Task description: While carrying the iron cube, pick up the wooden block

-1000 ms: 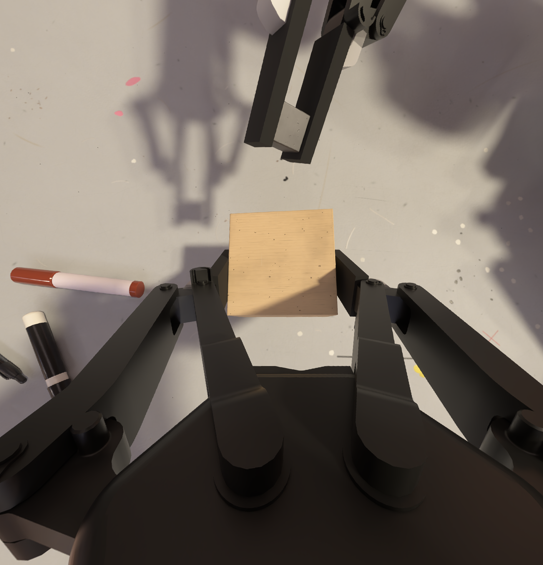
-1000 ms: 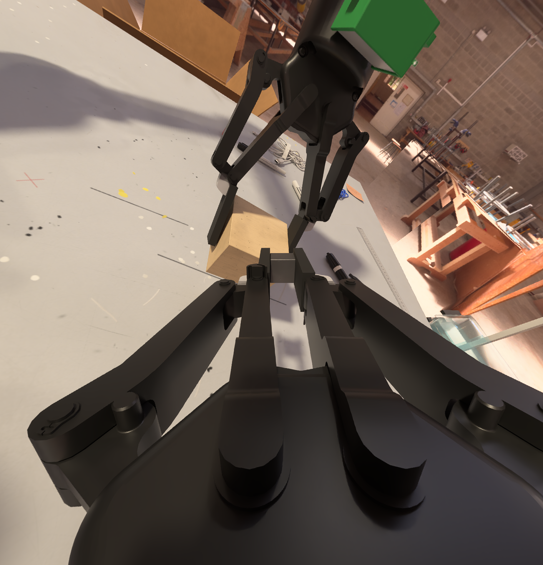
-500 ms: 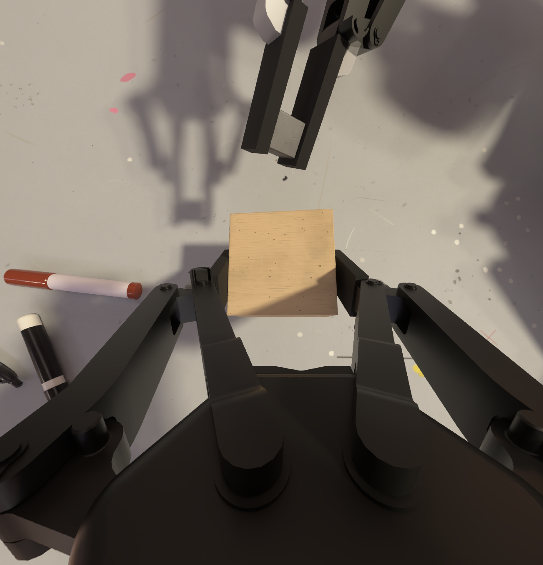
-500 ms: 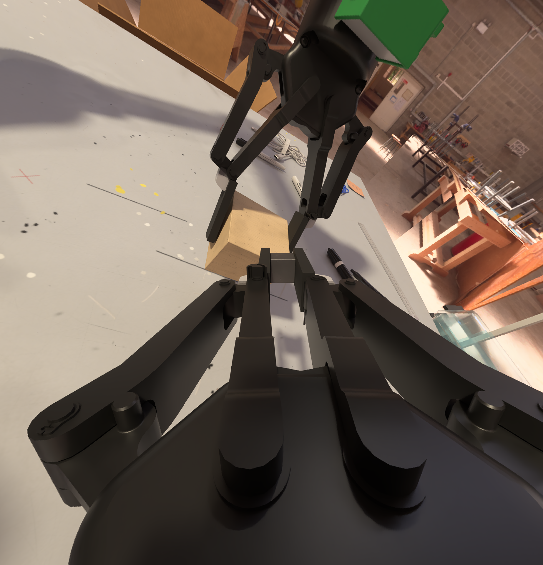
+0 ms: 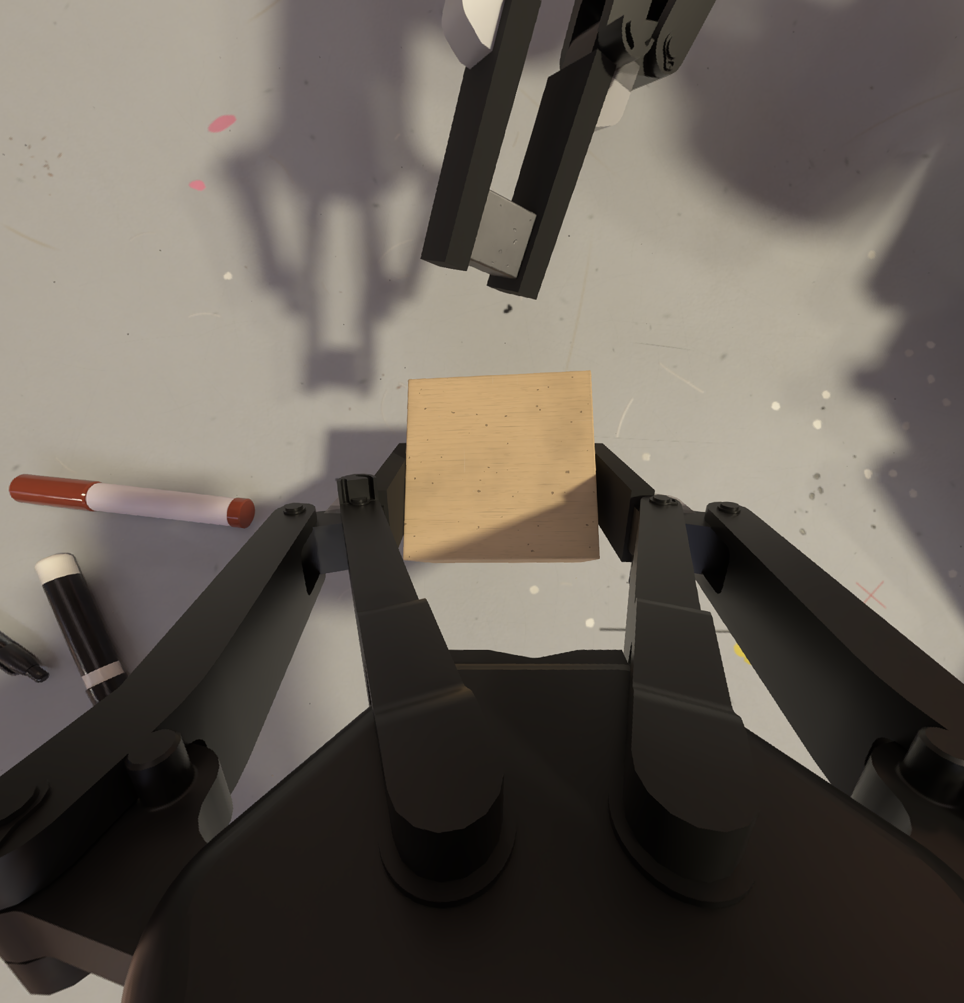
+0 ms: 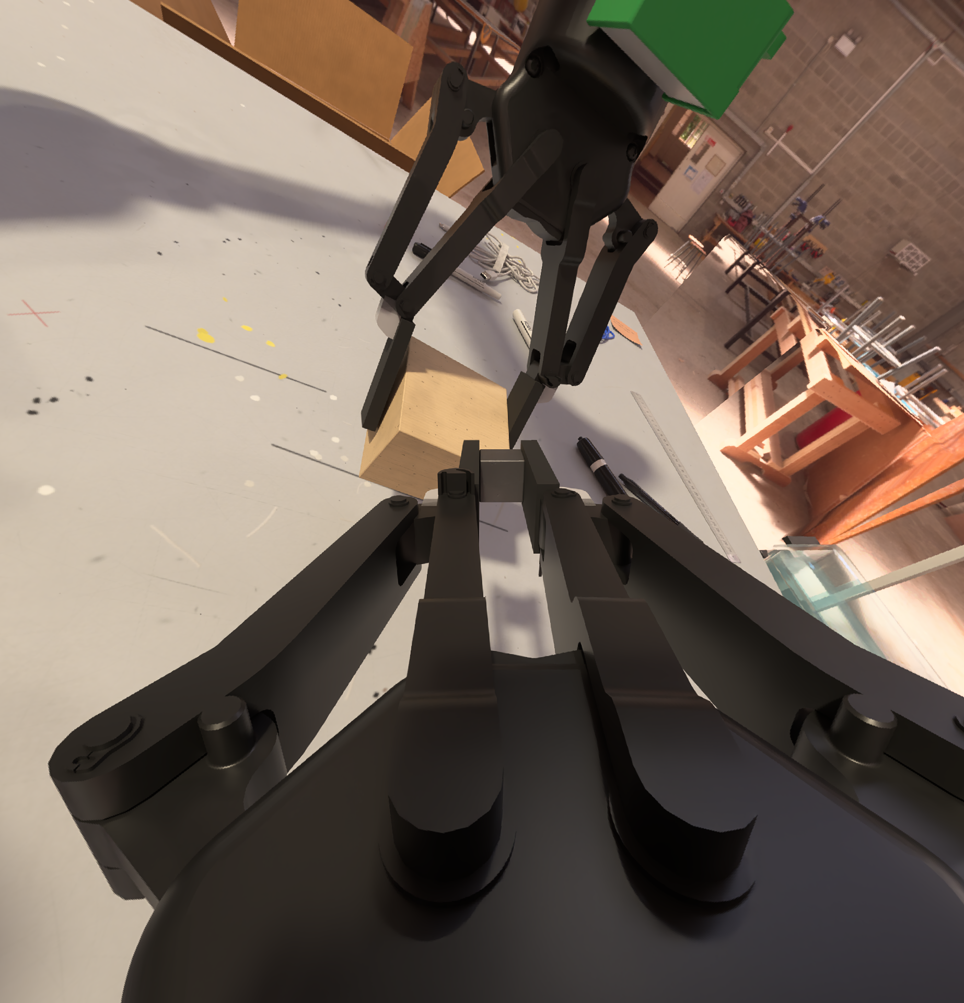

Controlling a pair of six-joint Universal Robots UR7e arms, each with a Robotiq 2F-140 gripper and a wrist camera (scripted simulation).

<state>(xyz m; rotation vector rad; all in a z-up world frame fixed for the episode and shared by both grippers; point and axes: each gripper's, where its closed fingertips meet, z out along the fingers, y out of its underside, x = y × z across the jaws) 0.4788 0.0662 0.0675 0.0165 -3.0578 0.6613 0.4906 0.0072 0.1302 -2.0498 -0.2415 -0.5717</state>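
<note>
Grey iron cube held clear of desk. Pale wooden block clamped level, lifted off desk.

The left gripper looks straight down, its 2 fingers pressed against the left and right sides of the wooden block. Whether the block touches the table cannot be told. Farther off, the right gripper clamps the small grey iron cube above the table. At the left lie a red-capped marker, a black marker and a black pen tip.
</note>
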